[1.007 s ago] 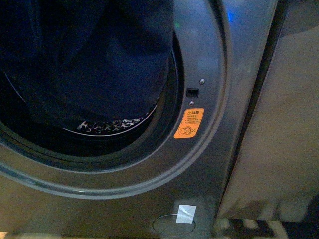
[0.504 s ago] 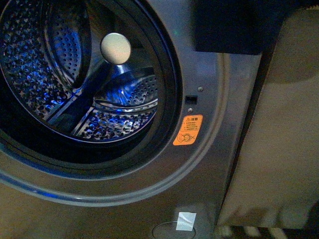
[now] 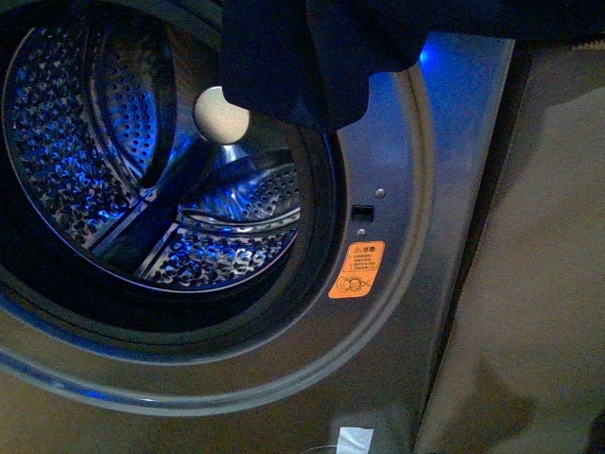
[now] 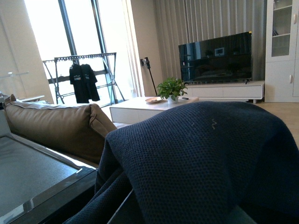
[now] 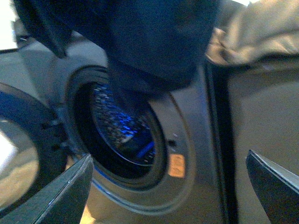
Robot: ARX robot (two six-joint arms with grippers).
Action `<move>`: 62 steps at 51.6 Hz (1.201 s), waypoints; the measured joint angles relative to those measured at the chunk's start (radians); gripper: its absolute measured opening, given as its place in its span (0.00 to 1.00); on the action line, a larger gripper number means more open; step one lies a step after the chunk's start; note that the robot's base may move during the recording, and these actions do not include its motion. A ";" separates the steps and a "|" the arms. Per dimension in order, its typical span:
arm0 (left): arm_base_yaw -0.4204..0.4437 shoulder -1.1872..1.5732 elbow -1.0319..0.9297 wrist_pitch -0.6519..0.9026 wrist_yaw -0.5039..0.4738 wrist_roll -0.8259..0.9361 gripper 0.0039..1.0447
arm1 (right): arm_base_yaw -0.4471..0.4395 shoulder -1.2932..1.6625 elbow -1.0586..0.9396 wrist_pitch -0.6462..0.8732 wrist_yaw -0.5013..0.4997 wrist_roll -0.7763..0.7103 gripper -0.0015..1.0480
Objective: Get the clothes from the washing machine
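While the clothes (image 3: 302, 66) hang as a dark navy fold across the upper rim of the washing machine (image 3: 416, 236) mouth, we see the perforated drum (image 3: 123, 170) behind them bare and lit blue, with a pale round hub (image 3: 219, 113) at its back. The fabric is out of the drum; its lowest corner dangles in front of the opening, above the orange sticker (image 3: 356, 270) on the grey front panel.

Our right hand (image 5: 169, 156) faces the machine with its fingers (image 5: 70, 196) spread wide apart and nothing between them. The clothes hang ahead of it and higher than it, not touching either finger, and the drum mouth lies straight beyond the gap. The round door (image 5: 23, 154) stands swung open off to one side of this hand.

Our left hand is buried under the navy knit, which drapes right over it and fills the near part of its wrist view, so we cannot tell whether it is clamped or apart. Beyond that hand we see a tan sofa (image 4: 51, 126), a potted plant (image 4: 172, 87) and a television (image 4: 215, 58).
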State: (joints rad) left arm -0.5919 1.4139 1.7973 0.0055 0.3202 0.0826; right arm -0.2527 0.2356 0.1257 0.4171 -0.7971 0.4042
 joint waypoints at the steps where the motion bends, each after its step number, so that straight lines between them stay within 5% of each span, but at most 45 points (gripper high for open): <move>1: 0.000 0.000 0.000 0.000 0.000 0.000 0.08 | 0.002 0.018 0.021 0.024 -0.006 0.011 0.93; 13: 0.001 0.000 0.000 0.000 -0.002 0.000 0.08 | 0.107 0.257 0.250 0.191 0.052 0.008 0.93; 31: 0.001 0.000 0.000 0.000 -0.002 0.000 0.08 | 0.282 0.620 0.579 0.272 0.142 -0.220 0.93; 47: 0.001 0.000 0.000 0.000 -0.003 0.000 0.08 | 0.523 0.704 0.618 0.239 0.139 -0.201 0.93; 54: 0.001 0.000 0.001 0.000 -0.003 0.000 0.08 | 0.692 0.688 0.618 0.257 0.220 -0.194 0.93; 62: 0.001 0.000 0.002 0.000 -0.003 0.000 0.08 | 0.749 0.716 0.647 0.278 0.317 -0.207 0.93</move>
State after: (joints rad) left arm -0.5911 1.4139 1.7992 0.0051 0.3176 0.0826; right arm 0.4965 0.9512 0.7731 0.6952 -0.4797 0.1974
